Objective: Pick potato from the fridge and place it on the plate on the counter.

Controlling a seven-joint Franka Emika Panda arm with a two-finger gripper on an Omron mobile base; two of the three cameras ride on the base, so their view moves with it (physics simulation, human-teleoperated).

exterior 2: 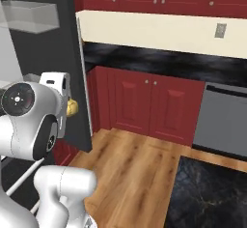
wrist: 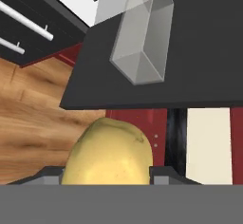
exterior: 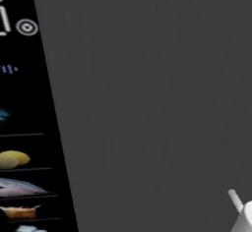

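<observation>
In the hand view the potato (wrist: 110, 154) sits closest, a lumpy yellow-tan lump wedged between the two dark fingertips (wrist: 51, 173), which press against its sides; the gripper (wrist: 108, 176) is clamped on it. Just past the potato lies the dark open fridge door (wrist: 190, 76) with a clear bin (wrist: 142, 42) mounted on it, and below that, wood floor (wrist: 33, 118) and a strip of red cabinet.

In the right base view the white arm (exterior 2: 34, 121) fills the lower left, and a bit of the potato (exterior 2: 72, 107) peeks out beside the hand, in front of the edge of the fridge door (exterior 2: 83, 77). Farther on stand red cabinets (exterior 2: 144, 104) under the black marbled counter (exterior 2: 164, 60), with a grey dishwasher (exterior 2: 224, 121) to the right.

In the left base view the fridge door's grey face (exterior: 157, 88) looms close, and a black panel with food pictures shows at the far left.
</observation>
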